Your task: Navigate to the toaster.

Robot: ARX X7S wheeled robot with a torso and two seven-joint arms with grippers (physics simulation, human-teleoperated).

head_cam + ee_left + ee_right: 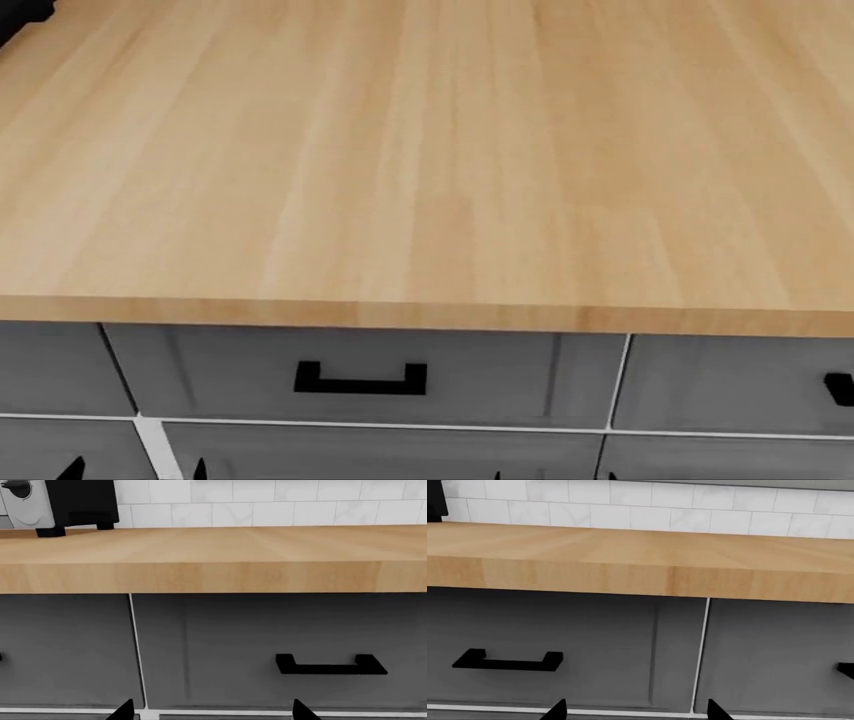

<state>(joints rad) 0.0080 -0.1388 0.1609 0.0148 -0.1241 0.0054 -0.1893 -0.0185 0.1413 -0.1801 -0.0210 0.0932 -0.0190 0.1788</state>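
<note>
The toaster (83,502), a black box on short feet, stands at the back of the wooden counter (220,555) against the tiled wall, well away from both arms. Only its lower body shows in the left wrist view, and its silver-grey end with a dark dial is in frame. A black corner (24,8) at the head view's far left edge and a black sliver (434,500) in the right wrist view may be the same appliance. My left gripper (213,713) is open and empty, facing the grey drawers below the counter. My right gripper (635,713) is likewise open and empty.
A silver-grey end (27,505) with a dark dial is part of the toaster. The counter's front edge (400,315) overhangs grey drawer fronts with black handles (330,666) (508,662) (360,380). White tiles (647,505) back the counter.
</note>
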